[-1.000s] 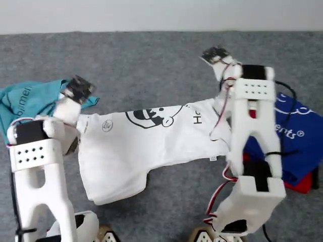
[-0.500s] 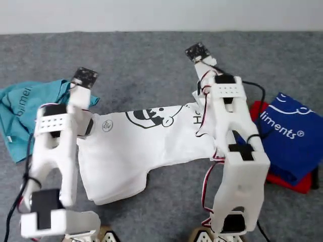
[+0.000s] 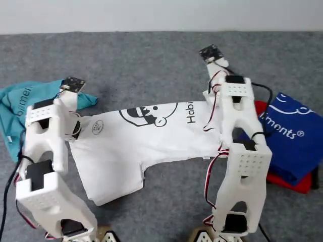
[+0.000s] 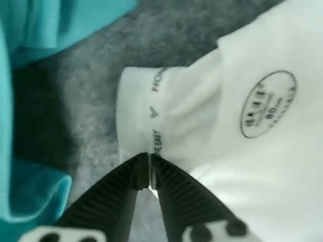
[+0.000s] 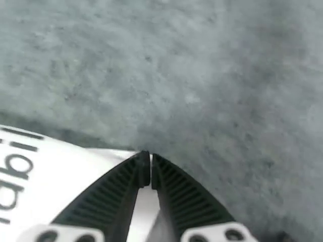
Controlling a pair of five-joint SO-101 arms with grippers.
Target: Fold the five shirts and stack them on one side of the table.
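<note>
Starting with the grey table (image 3: 151, 55), we see the white shirt (image 3: 151, 146) spread flat across its middle. A folded blue shirt (image 3: 295, 141) lies just past the white shirt's lettered end, a teal shirt (image 3: 20, 106) sits crumpled off its collar end, and a red shirt (image 3: 299, 185) lies under the blue one. Our left claw (image 4: 149, 174) is clamped on the white shirt's edge by the collar, and our right claw (image 5: 150, 171) is pinched tight on its lettered end.

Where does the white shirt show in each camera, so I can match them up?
High view: the white shirt lies spread mid-table between the two arms.
Left wrist view: white shirt, one edge pinched in the left gripper, with the teal shirt nearby.
Right wrist view: white shirt, lettered corner pinched in the right gripper.
Shared landmark: the grey table cover.
</note>
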